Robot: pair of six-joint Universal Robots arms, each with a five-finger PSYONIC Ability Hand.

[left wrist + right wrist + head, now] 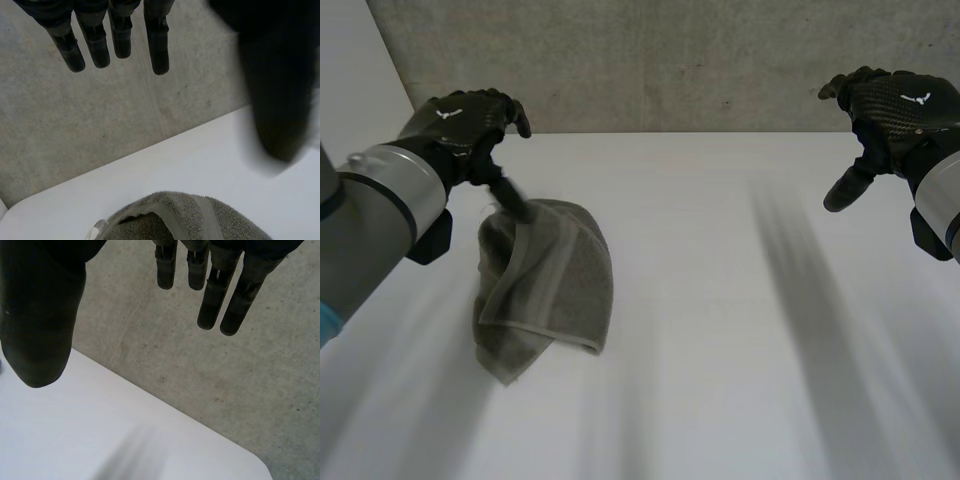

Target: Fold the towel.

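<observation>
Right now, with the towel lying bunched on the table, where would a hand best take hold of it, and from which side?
Probably the hemmed edge at the far end of the towel. It arches up off the table, leaving a gap for fingers. Come down from above with the left hand, which is open just over it.

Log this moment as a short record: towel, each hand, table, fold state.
towel: grey-green towel, loosely doubled and rumpled, lying on the robot's left side of the table
left hand: left hand open, fingers straight, over the towel's far edge, gripping nothing
right hand: right hand open, fingers straight, over the table's far right, apart from the towel
table: white table
fold state: not a neat fold; edges uneven
</observation>
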